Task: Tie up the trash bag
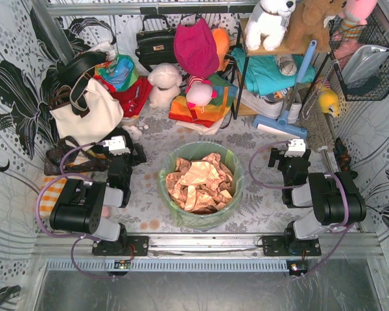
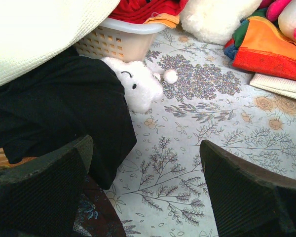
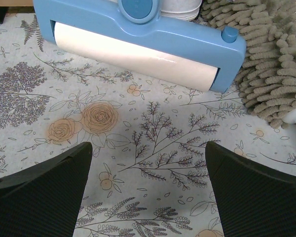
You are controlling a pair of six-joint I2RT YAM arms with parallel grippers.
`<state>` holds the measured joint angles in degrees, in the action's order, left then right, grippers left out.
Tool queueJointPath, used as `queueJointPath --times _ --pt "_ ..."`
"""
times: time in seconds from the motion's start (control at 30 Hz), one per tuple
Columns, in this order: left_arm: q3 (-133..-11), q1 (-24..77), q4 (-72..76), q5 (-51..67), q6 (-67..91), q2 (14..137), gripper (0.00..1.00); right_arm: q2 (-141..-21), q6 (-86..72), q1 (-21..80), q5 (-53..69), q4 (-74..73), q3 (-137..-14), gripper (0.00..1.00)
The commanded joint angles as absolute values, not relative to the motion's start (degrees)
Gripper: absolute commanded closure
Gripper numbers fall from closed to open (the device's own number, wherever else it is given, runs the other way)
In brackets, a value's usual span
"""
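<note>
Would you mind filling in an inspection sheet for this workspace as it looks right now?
Surface: floral tablecloth, no spills seen.
Job's things: trash bag stands between the arms, mouth open, untied, crumpled paper inside.
Clutter: white handbag, black handbag, soft toys, blue roller and duster along the far side.
Grippers: left gripper and right gripper both open, empty, above the cloth, apart from the bag.
Cables: purple cables loop beside each arm, not on the bag.
Surroundings: patterned wall sheets, shelf, wire basket.
</note>
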<state>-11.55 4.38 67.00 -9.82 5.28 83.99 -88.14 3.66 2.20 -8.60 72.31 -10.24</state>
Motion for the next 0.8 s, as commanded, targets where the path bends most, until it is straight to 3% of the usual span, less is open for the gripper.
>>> queueJointPath --times 0.0,0.4,0.77 --pt "-12.23 4.04 69.26 -9.58 5.32 84.17 0.02 -88.07 2.31 1.85 -8.99 74.49 -11.07 0.03" --pt "-12.26 3.94 69.32 -9.4 5.21 84.21 0.02 -86.59 2.18 1.85 -10.6 74.92 -10.32 0.03" --pt "-13.62 4.03 64.53 -9.51 4.64 81.37 0.02 -78.04 2.42 1.85 -10.26 53.12 -18.88 0.03"
